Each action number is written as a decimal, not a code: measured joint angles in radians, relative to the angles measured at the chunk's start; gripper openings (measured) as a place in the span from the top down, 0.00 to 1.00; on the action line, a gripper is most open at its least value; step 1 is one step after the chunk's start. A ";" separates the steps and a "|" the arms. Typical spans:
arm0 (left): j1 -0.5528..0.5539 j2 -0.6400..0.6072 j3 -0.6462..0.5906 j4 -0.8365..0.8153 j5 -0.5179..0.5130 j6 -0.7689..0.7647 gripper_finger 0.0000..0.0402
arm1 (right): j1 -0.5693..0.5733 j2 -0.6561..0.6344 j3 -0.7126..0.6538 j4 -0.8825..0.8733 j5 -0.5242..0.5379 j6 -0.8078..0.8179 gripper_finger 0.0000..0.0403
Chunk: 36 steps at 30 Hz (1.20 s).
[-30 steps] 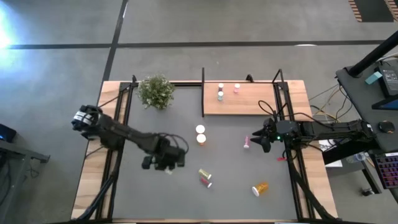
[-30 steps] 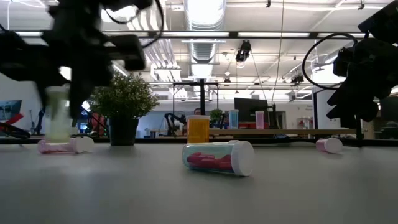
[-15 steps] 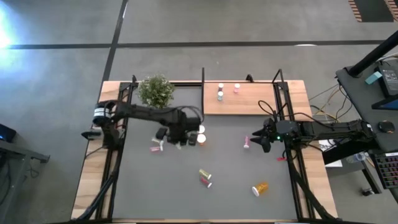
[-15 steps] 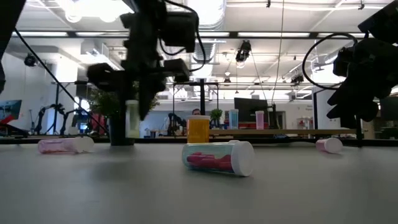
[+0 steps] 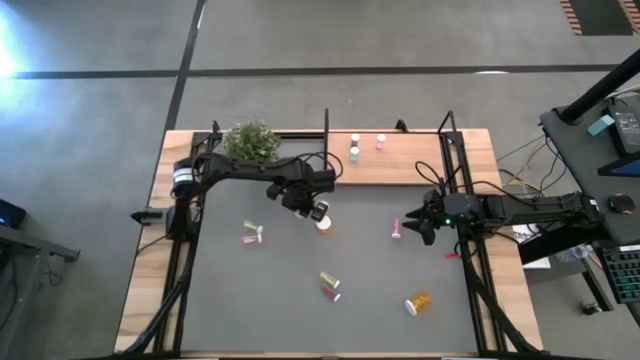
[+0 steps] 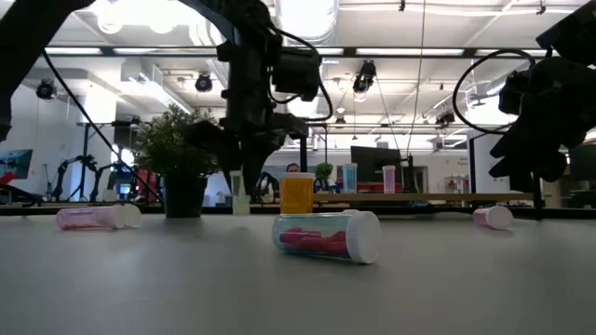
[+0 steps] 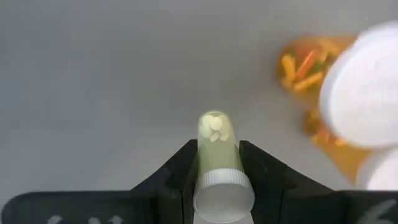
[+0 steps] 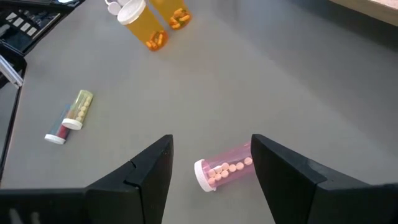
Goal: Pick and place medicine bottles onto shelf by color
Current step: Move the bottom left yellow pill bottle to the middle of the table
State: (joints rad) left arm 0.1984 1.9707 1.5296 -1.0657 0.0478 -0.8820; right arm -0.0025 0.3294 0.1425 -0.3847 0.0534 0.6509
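The left gripper (image 5: 312, 207) is the busy one here. It's clamped on a yellow-green bottle (image 7: 216, 158), fingers (image 7: 176, 175) snug on both sides just above the white cap, with the bottle's long axis running straight out along the fingers. In the low view the bottle (image 6: 240, 194) hangs upright, just off the table as far as I can tell.

What matters next: the shelf (image 5: 400, 168) lies ahead and off toward the right arm's side, not far, and the left gripper is the nearer one with something to drop off. Three small bottles already stand at the shelf's back edge. Right beside the gripper sit the orange bottles (image 5: 323, 222), so I'd guess a careless swing could clip them.

The right gripper (image 8: 210, 163) hangs over a pink bottle (image 8: 224, 168) lying on its side, cap pointing toward the table's near edge. Its fingers are spread wide, one either side of the bottle, touching nothing. More bottles lie scattered further down the table (image 5: 380, 300).
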 joint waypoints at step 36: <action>0.024 0.024 0.041 0.052 -0.008 0.074 0.50 | 0.000 0.000 0.000 0.000 0.000 0.000 0.49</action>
State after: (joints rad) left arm 0.2226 1.9949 1.5707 -1.0134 0.0402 -0.8077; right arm -0.0025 0.3298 0.1425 -0.3847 0.0536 0.6506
